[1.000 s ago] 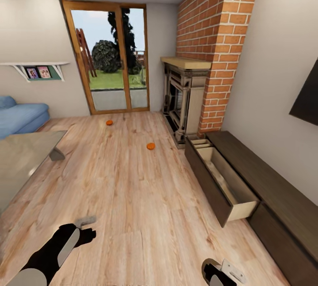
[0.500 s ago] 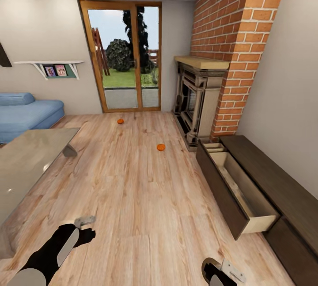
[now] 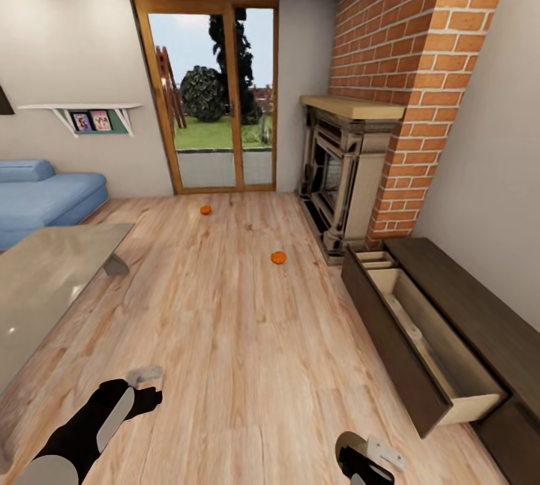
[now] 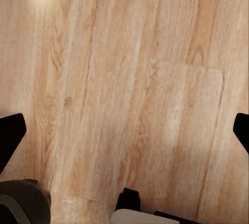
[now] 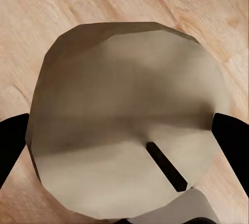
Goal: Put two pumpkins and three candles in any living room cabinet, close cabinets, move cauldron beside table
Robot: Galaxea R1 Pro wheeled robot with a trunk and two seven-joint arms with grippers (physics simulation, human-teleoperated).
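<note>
Two pumpkins lie on the wood floor [image 3: 225,335]: the nearer pumpkin [image 3: 278,257] just off the fireplace [image 3: 341,170], the farther pumpkin [image 3: 205,209] before the glass door [image 3: 214,95]. The cabinet [image 3: 457,312] runs along the wall on the near side of the fireplace, one drawer [image 3: 420,342] pulled out, pale interior exposed. Table [image 3: 45,282] sits opposite, with the blue sofa [image 3: 45,196] behind it. Left gripper [image 4: 124,130]: fingers spread wide, nothing between them, floor below. Right gripper [image 5: 124,130]: also spread apart, holding a rounded tan object I cannot identify. Risk, as judged: the open drawer juts into the approach lane, so driving toward the nearer pumpkin could clip its corner. Versus half a second ago, the whole view has shifted slightly forward, so the camera moved; both pumpkins kept their floor positions.
</note>
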